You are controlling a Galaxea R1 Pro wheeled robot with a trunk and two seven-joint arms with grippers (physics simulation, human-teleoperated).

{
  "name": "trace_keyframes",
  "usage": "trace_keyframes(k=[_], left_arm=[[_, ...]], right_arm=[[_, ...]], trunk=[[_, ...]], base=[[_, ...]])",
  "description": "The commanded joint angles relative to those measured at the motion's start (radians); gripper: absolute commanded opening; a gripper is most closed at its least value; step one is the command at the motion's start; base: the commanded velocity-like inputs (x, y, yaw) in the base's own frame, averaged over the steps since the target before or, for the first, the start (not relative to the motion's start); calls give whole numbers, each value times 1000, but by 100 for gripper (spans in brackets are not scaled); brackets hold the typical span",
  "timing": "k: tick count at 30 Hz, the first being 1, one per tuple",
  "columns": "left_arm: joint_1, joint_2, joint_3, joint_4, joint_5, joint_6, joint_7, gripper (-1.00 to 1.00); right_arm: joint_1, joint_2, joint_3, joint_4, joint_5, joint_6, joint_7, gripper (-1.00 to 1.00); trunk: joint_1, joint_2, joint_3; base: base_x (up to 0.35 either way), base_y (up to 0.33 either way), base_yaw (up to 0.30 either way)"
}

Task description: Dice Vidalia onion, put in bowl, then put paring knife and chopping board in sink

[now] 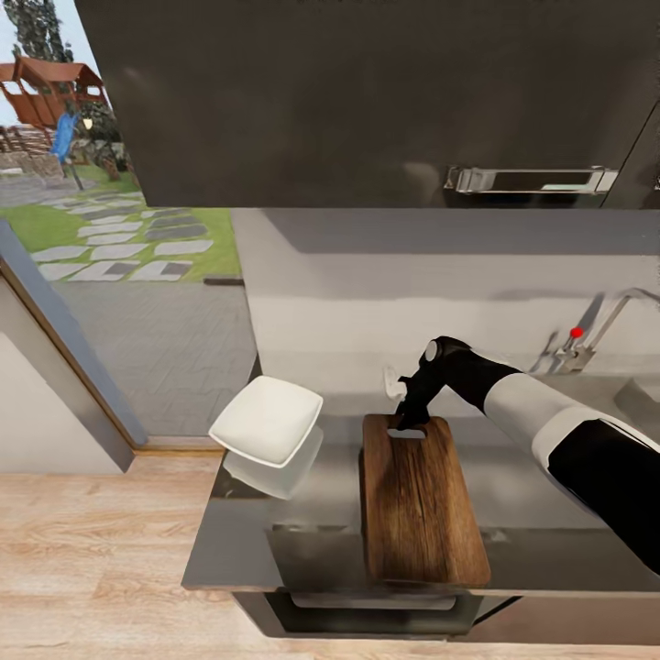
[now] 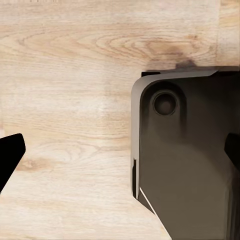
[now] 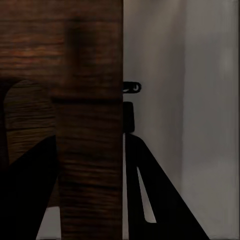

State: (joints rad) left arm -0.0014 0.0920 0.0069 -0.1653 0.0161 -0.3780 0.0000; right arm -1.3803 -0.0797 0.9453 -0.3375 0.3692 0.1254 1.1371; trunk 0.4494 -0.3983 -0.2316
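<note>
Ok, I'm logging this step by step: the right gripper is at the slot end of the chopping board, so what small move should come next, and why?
Probably close the right gripper on the chopping board. The right wrist view shows a dark finger on each side of the board's end, so it looks straddled. The sink lies to the right, so lifting towards it would follow.

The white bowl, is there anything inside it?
No. The white bowl on the countertop looks empty; its whole inside is plain white. What lies under it is covered; only its reflection shows. The chopping board beside it is bare too.
</note>
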Motion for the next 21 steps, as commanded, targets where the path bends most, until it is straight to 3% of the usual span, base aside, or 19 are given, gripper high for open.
trace_keyframes(k=[1, 14, 21], left_arm=[[0, 0, 0, 0, 2, -2, 0, 100], [0, 0, -1, 0, 2, -2, 0, 100], [0, 0, -1, 0, 1, -2, 0, 100]], right_arm=[[0, -1, -2, -3, 2, 11, 4, -100], [0, -46, -20, -3, -1, 47, 1, -100], [0, -67, -97, -3, -1, 54, -2, -100]], trunk=[[1, -2, 0], [1, -2, 20], [1, -2, 31]], base=[[0, 0, 0], [0, 0, 0], [0, 0, 0]])
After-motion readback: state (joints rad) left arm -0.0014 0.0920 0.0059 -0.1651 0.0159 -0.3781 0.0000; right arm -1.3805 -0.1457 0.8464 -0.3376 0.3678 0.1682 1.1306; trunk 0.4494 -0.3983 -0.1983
